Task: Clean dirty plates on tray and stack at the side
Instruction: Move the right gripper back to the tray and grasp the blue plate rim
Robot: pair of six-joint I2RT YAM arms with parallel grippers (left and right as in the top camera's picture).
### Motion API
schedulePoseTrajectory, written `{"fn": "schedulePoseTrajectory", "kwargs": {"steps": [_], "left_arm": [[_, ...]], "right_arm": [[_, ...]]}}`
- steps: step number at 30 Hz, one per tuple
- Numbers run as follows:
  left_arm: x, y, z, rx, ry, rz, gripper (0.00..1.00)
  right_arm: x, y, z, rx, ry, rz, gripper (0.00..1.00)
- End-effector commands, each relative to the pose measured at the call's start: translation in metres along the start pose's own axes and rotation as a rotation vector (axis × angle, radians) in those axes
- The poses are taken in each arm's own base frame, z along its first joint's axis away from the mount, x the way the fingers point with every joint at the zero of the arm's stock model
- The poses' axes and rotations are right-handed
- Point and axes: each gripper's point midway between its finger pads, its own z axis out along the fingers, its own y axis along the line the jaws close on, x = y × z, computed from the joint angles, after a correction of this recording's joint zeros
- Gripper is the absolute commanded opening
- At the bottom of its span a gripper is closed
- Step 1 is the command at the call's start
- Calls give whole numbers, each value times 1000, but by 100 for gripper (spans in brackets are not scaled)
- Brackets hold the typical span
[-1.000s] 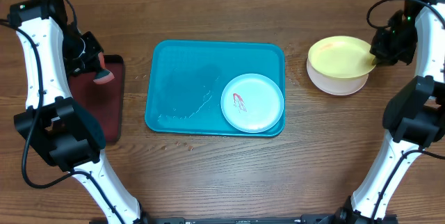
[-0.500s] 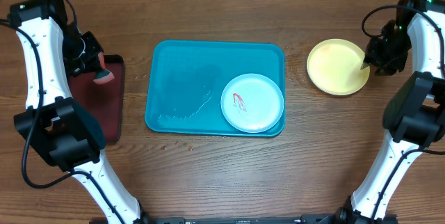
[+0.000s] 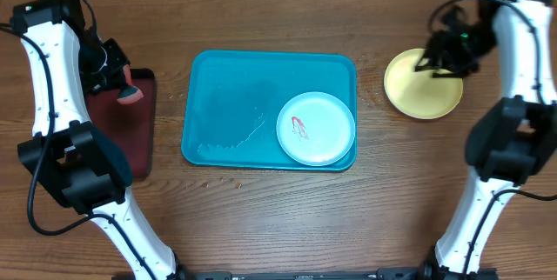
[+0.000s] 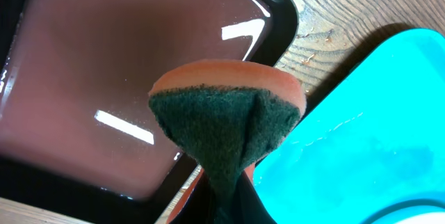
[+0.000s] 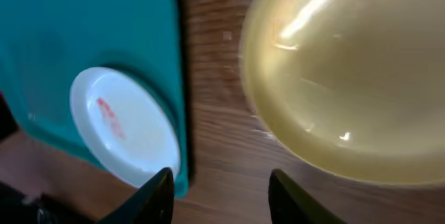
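Note:
The teal tray (image 3: 226, 97) lies mid-table and also shows in the right wrist view (image 5: 83, 50). A pale plate (image 3: 315, 129) with a red smear sits in the tray's right front corner; it also shows in the right wrist view (image 5: 125, 130). A yellow-green plate (image 3: 424, 83) lies on the wood to the right of the tray, covering another plate; it also shows in the right wrist view (image 5: 354, 78). My right gripper (image 3: 435, 61) (image 5: 221, 200) is open and empty above the yellow-green plate's left edge. My left gripper (image 3: 124, 89) is shut on an orange sponge with a dark green pad (image 4: 226, 120).
A dark-red black-rimmed tray (image 3: 122, 132) lies left of the teal tray; it also shows in the left wrist view (image 4: 104, 64), wet and glossy under the sponge. Bare wood separates the teal tray and the yellow-green plate.
The yellow-green plate went down onto the plate under it. My right gripper let it go and moved left and back over it. The left arm has not moved.

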Motion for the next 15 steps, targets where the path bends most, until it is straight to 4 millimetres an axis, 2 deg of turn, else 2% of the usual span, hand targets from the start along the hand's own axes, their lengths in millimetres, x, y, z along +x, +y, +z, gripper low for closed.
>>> {"fn": "schedulePoseTrajectory", "kwargs": {"steps": [1,6,10,15], "left_arm": [[1,-10,-17,9,-47,28,4],[1,-11,-16,8,-46,31,5],[0,-11,-17,7,-49,31,4],[0,-12,-17,8,-52,31,4]], "right_arm": [[-3,65,14,-12,-20,-258,45],[3,88,58,150,38,-403,45],[10,90,88,293,78,-487,46],[19,95,117,317,104,-533,46]]}}
